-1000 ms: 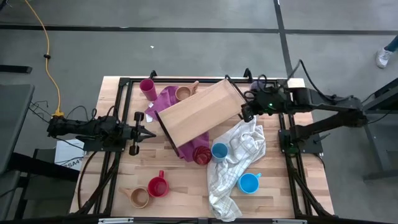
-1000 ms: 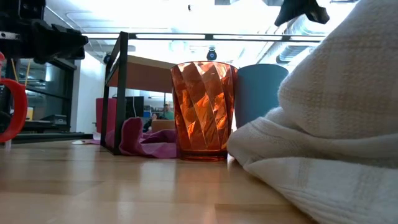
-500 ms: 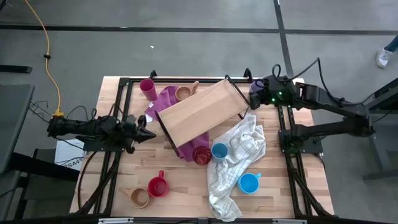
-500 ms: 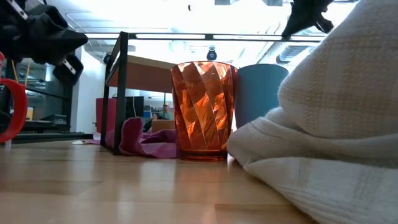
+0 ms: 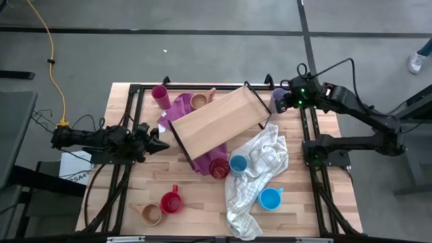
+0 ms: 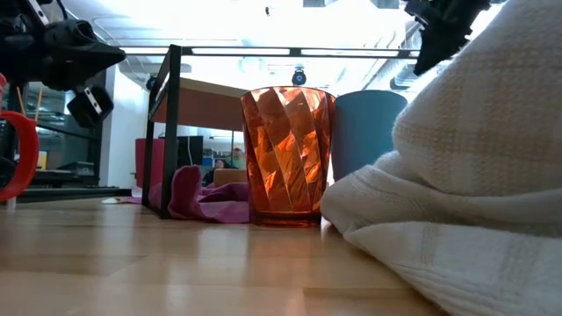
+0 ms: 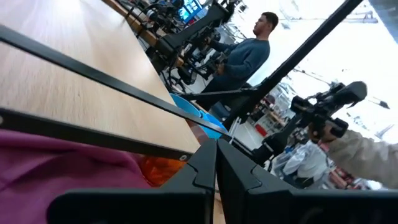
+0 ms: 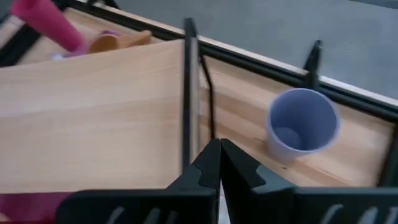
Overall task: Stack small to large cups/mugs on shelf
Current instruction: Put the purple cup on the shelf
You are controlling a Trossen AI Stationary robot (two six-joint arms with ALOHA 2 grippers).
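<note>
High view: my right gripper (image 5: 283,101) has drawn back from the shelf (image 5: 217,121) edge to the upper right, beside the lavender cup (image 5: 278,96) — probably my first pick. My left gripper (image 5: 156,144) waits left of centre, rolled since a moment ago. Both are pinched shut, holding nothing. Low view: the orange tumbler (image 6: 287,155) stands mid-frame, unstacked. Right wrist view: closed fingers (image 8: 219,163) aim between shelf and lavender cup — no contact.
</note>
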